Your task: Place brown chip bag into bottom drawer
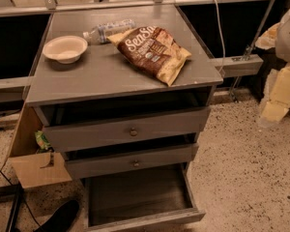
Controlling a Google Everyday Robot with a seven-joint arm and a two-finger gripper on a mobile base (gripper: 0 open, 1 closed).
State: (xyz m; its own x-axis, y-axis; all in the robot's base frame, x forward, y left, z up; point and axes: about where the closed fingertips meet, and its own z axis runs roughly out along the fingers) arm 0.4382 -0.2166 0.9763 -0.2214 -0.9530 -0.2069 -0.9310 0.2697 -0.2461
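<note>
The brown chip bag (152, 50) lies flat on the grey cabinet top (101, 76), toward its right side, with white script lettering facing up. The bottom drawer (135, 195) is pulled open below the two knobbed drawers, and its dark wood-grain floor is bare. My gripper (276, 103) hangs at the far right edge of the view, above the floor. It is to the right of the cabinet and well apart from the bag, and it holds nothing that I can see.
A white bowl (65, 48) and a lying plastic water bottle (108, 31) sit on the cabinet top left of the bag. A small green packet (41, 140) and a wooden panel (38, 170) are at the cabinet's left side. A speckled floor (246, 168) lies to the right.
</note>
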